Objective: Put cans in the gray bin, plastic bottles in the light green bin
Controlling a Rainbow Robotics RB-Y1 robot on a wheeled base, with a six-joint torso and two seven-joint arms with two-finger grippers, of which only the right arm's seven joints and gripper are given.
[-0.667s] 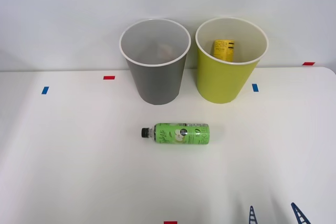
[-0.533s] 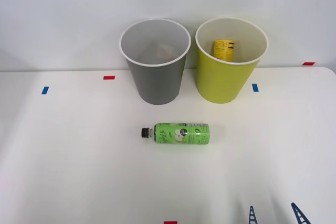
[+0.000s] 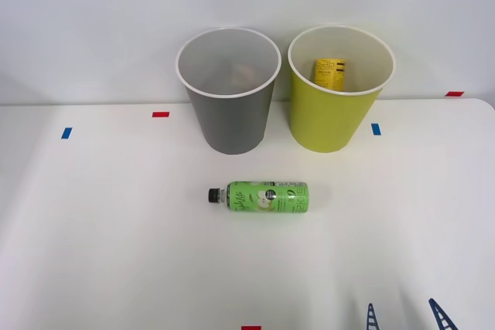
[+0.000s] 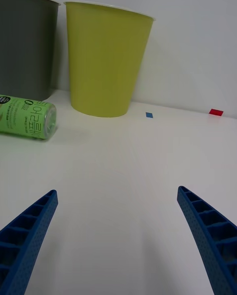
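Observation:
A green-labelled plastic bottle (image 3: 263, 196) (image 4: 25, 117) with a black cap lies on its side on the white table, in front of the two bins. The gray bin (image 3: 229, 98) (image 4: 24, 48) stands to the left of the light green bin (image 3: 337, 98) (image 4: 105, 60). A yellow-labelled bottle (image 3: 330, 72) leans inside the light green bin. Something pale lies at the bottom of the gray bin; I cannot tell what it is. My right gripper (image 3: 406, 318) (image 4: 118, 236) is open near the table's front edge, right of the lying bottle and well apart from it, with nothing between its fingers.
Small red tape marks (image 3: 160, 114) and blue tape marks (image 3: 376, 128) dot the table (image 3: 116, 253). A plain wall rises right behind the bins.

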